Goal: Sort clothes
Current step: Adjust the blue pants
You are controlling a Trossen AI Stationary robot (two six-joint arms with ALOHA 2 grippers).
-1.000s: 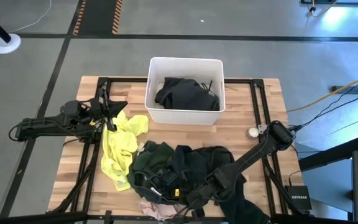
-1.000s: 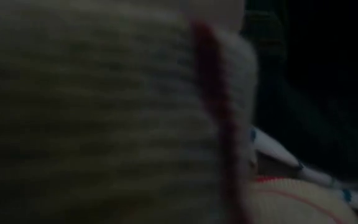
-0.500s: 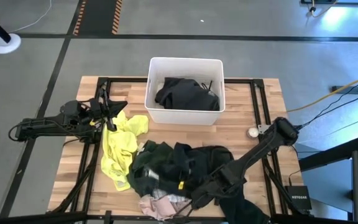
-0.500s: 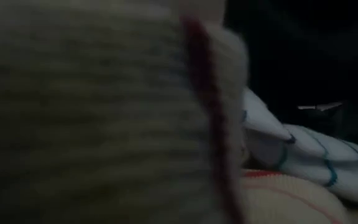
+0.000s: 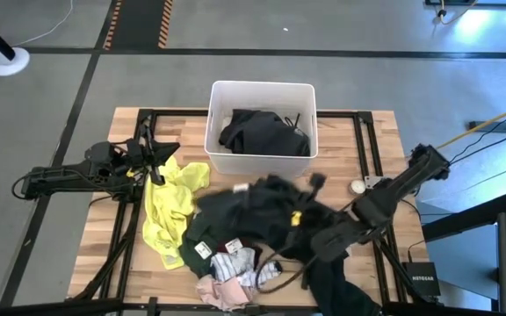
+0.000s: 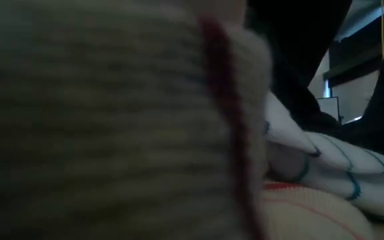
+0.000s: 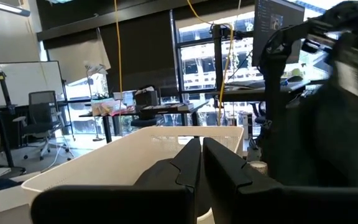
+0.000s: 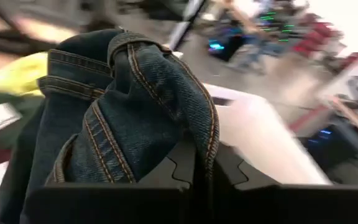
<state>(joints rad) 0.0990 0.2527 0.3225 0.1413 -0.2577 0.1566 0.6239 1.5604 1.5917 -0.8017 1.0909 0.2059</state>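
Looking straight down from the high view: hauling dark jeans [image 5: 275, 211] up off the heap at the 6 o'clock side of the surface [image 5: 341, 171], with the right gripper [image 5: 310, 230] clenched on the denim near the middle; a dark green shirt [image 5: 202, 235] appearing to drag along beneath, a yellow top [image 5: 169, 200] lying at 8 o'clock, pink and striped small pieces [image 5: 227, 279] lying bared at 6 o'clock, and the white bin [image 5: 262, 132] at 12 o'clock already holding a black top [image 5: 263, 132]. Risking, by judgement, a snag: the shirt riding up with the jeans and landing in the wrong place, or the trailing legs sweeping the small pieces off the 6 o'clock edge. Resting at 9 o'clock, the left gripper [image 5: 152, 151], shut and empty, beside the yellow top. Peering level from the low view: mostly filling the picture, a pale knit with a red stripe [image 6: 112, 120] close up, and a white cloth with blue lines [image 6: 325, 167] behind; not showing any jaws. Looking past the left wrist: jaws pressed together on nothing, facing the bin's wall [image 7: 104, 168]. Looking past the right wrist: jaws pinching a fold of the jeans [image 8: 123, 106], stitched seam draping over them, bin rim beyond.
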